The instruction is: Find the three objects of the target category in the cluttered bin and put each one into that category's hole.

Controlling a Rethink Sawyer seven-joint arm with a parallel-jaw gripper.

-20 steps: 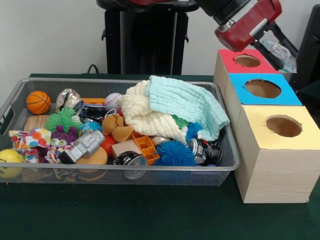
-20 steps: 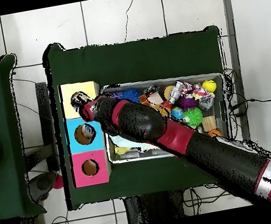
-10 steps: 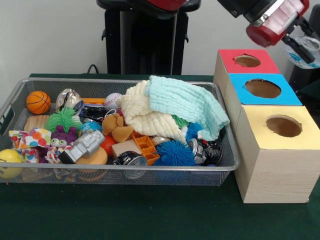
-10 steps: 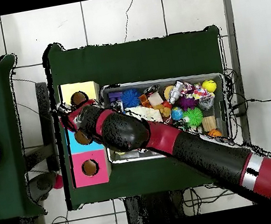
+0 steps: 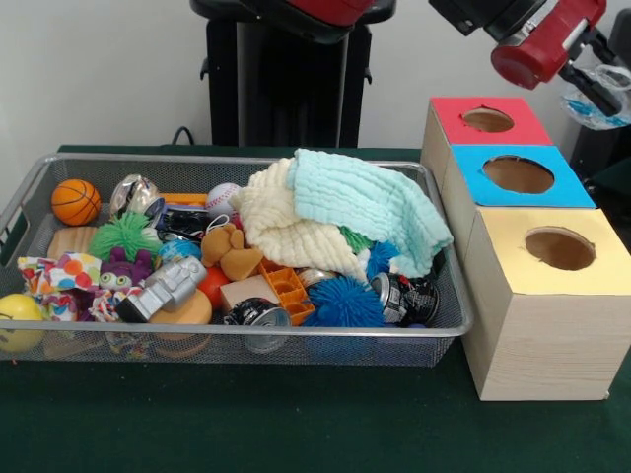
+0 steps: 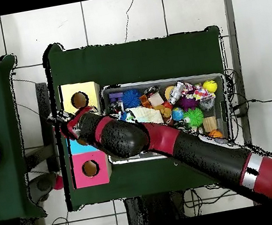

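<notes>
- Since half a second ago the arm (image 6: 170, 144) has drifted a touch; in the front view its red wrist sits a little higher and tilted at the top right corner, while nothing in the bin has shifted.
- Starting at the left of the front view, we see the wire bin (image 5: 449, 296) on the green table (image 5: 296, 424), crammed with clutter.
- At its left end sit a small basketball (image 5: 75, 201) at the back and a yellow ball (image 5: 18, 321) at the front corner, with a green spiky ball (image 5: 123, 235) just beside the basketball.
- Moving along, we pick out a silver robot toy (image 5: 166, 288), a baseball (image 5: 223, 198), a brown teddy (image 5: 229, 250), an orange tray piece (image 5: 288, 290) and a blue spiky ball (image 5: 343, 302).
- A cream cloth (image 5: 286, 232) and a pale blue cloth (image 5: 370, 207) are heaped over the bin's right half, the blue one lying on top.
- Crushed cans (image 5: 406, 296) lie against the right wall.
- Right of the bin stand three boxes in a row: yellow hole (image 5: 559, 247) nearest us, blue hole (image 5: 518, 173) in the middle, red hole (image 5: 487, 119) farthest.
- Up at the top right, the gripper (image 5: 596, 84) hangs above and just right of the blue and yellow boxes, with a clear crinkled plastic thing (image 5: 597, 106) at its tip.
- The jaws hold that plastic.
- In the overhead view the gripper (image 6: 59, 121) sits at the outer edge of the blue box.
</notes>
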